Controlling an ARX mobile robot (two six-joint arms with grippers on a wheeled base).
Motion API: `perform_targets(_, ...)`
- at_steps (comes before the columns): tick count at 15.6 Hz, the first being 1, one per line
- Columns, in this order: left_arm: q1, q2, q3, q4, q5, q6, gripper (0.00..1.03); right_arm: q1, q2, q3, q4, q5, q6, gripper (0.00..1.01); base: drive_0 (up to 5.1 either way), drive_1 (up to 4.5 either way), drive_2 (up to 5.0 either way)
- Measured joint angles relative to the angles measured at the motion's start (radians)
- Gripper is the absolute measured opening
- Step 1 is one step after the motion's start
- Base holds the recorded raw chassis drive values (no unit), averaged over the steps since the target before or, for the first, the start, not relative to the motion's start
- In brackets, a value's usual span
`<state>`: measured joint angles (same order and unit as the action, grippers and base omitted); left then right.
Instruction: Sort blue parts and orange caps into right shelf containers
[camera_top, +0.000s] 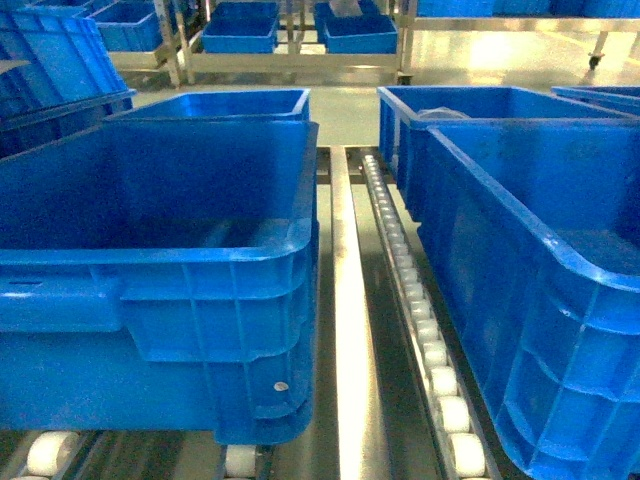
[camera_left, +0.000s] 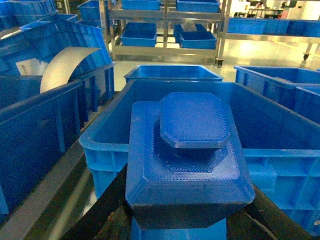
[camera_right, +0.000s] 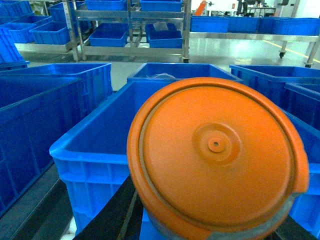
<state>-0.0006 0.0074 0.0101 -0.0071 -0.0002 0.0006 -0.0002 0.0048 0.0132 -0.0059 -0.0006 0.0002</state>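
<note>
In the left wrist view a bright blue part (camera_left: 192, 150) with an octagonal knob on top fills the middle, and my left gripper (camera_left: 185, 222) is shut on it, its black fingers (camera_left: 102, 212) showing at both lower sides. It hangs in front of the near rim of a blue container (camera_left: 105, 145). In the right wrist view a round orange cap (camera_right: 215, 155) sits in my right gripper (camera_right: 200, 227), which is shut on it, before another blue container (camera_right: 85, 157). The head view shows the containers (camera_top: 160, 260) (camera_top: 540, 250) on the steel shelf (camera_top: 350, 300), with neither gripper in it.
White rollers (camera_top: 420, 320) run between the two rows of crates. More blue crates stand behind and to the left (camera_left: 35, 115), one holding a curved white sheet (camera_left: 65, 65). Steel racks with crates (camera_right: 130, 30) line the back across a shiny floor.
</note>
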Motion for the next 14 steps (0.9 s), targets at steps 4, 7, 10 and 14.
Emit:
perform_targets(4, -0.005, -0.003, -0.002, 0.021, -0.013, -0.002, 0.42, 0.0, 0.0, 0.0, 0.004, 0.002, -0.001, 0.42, 0.0, 0.0, 0.0)
perform_targets(7, -0.036, 0.322, -0.003, 0.644, -0.106, -0.047, 0.42, 0.089, 0.139, 0.0, 0.362, 0.15, -0.148, 0.42, 0.0, 0.0, 0.0)
perform_targets(10, -0.114, 0.958, 0.209, 1.134, -0.064, -0.046, 0.42, -0.005, 0.708, 0.116, 0.854, 0.035, -0.158, 0.42, 0.0, 0.0, 0.0)
perform_targets(14, -0.183, 1.564, 0.611, 1.08, -0.091, -0.059, 0.43, -0.061, 1.387, 0.424, 1.048, 0.017, -0.105, 0.43, 0.0, 0.0, 0.0)
